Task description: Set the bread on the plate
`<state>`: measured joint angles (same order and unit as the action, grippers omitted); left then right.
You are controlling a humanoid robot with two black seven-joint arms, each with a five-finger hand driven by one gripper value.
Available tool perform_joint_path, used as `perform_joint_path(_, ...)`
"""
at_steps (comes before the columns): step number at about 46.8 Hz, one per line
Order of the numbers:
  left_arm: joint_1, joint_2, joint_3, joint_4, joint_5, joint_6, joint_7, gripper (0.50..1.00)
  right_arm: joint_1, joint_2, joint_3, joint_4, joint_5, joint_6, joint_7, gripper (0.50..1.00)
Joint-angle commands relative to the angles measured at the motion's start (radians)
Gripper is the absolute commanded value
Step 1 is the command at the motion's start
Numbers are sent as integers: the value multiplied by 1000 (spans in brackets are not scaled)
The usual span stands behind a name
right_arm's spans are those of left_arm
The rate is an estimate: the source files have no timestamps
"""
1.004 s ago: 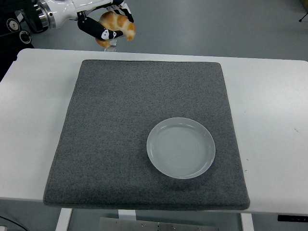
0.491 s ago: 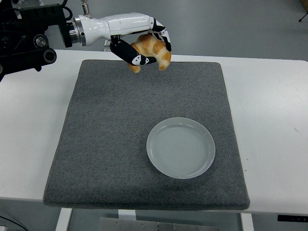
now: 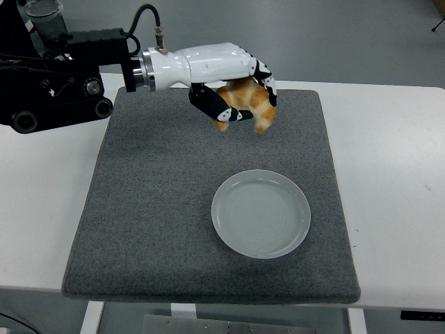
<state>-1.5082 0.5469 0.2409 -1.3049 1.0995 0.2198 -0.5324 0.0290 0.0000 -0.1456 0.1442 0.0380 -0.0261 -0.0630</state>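
1. Left arm [image 3: 62,83]: reaches in over the grey mat [image 3: 160,202] on the white worktop [image 3: 389,174].
2. Left robot hand [image 3: 233,87]: fingers curl around the bread [image 3: 250,104], held above the mat.
3. Plate [image 3: 261,213]: empty, nearer and slightly right of the bread.
4. Step: carrying. The next move likely calls for travel over the plate, lowering, then release.

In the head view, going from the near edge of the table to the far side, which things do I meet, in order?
Near table edge → front edge of the grey mat → plate → bread held in the left hand, above the far part of the mat.
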Motion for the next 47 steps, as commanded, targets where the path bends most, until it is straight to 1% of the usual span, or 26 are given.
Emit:
perform_joint_path(1,29,-21,-3,4,35,12,0,500,0,0,0,0,0,0,0,930)
perform_joint_path(7,103,-59,-6,16,120,36,0,500,2,0,1,0,0,0,0,930)
perform_joint_path(10,131,-67,-12,26,148,46,0,500,2,0,1,0,0,0,0,930)
perform_joint_path(16,180,-71,-51,30,166,56,0,500,2,0,1,0,0,0,0,930)
perform_joint_path(22,223,-116,-64,55,184,67,-9,500,3,0,1,0,0,0,0,930)
perform_joint_path(31,266,-162,-64,99,224,82,-14,500,3,0,1,0,-1,0,0,932)
perform_joint_path(47,295,-245,-61,177,227,82,-14,500,3,0,1,0,0,0,0,930)
